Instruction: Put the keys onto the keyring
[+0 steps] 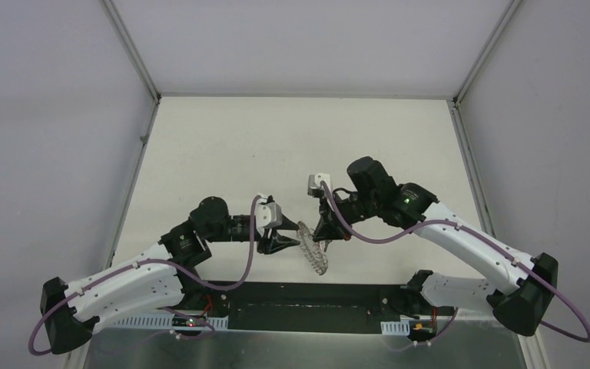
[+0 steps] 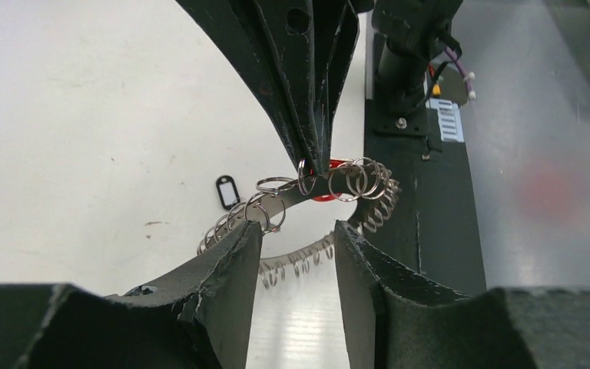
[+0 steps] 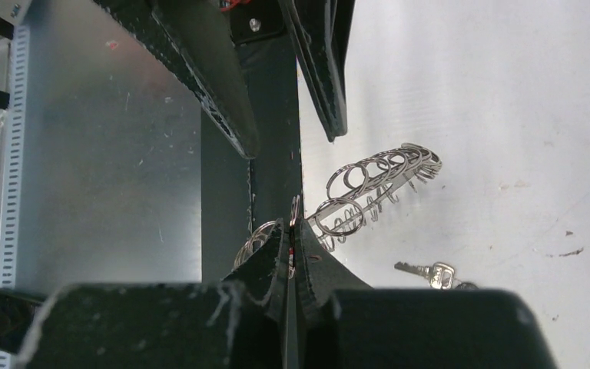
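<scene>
- Closest to the lens, your right fingers (image 3: 319,270) were clenched tight on one wire loop of the keyring (image 3: 376,181), holding the ring up on edge.
- Your left fingers (image 2: 230,257) stood apart, released, with the ring just beyond their tips.
- A red spot (image 2: 329,184) showed right at the clamped tips. Key head or not, you couldn't tell.
- And the keys (image 3: 430,270)? A silver one lay flat on the worktop (image 3: 507,115) beyond the ring, apart from it. A black tag (image 2: 228,192) lay on the worktop too.
- Step in hand, by my reading: steadying the ring, threading not yet done. Next you'd need the left fingers to take the ring, freeing the right to fetch that key and line it up finely with a loop.
</scene>
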Action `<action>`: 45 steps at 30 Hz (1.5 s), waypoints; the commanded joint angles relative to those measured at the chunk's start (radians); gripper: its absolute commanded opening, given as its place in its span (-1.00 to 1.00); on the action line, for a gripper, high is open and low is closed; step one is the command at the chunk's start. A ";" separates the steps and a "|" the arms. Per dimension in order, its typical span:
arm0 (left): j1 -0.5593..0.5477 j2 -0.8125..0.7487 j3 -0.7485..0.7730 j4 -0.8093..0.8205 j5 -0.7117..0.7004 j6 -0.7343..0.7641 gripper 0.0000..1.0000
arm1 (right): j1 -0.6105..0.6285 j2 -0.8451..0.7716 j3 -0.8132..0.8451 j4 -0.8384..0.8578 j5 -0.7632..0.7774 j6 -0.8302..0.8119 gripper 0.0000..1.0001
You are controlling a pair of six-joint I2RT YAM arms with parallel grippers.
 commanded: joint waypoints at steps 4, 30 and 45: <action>-0.011 0.127 0.080 0.008 0.096 0.019 -0.18 | 0.020 0.033 0.070 -0.066 0.003 -0.061 -1.00; -0.032 0.173 0.066 0.050 0.092 -0.007 -0.27 | 0.033 0.063 0.033 0.029 -0.003 -0.019 -1.00; -0.036 0.118 0.065 0.003 0.057 0.010 -0.17 | 0.034 0.064 0.024 0.052 -0.017 -0.007 -1.00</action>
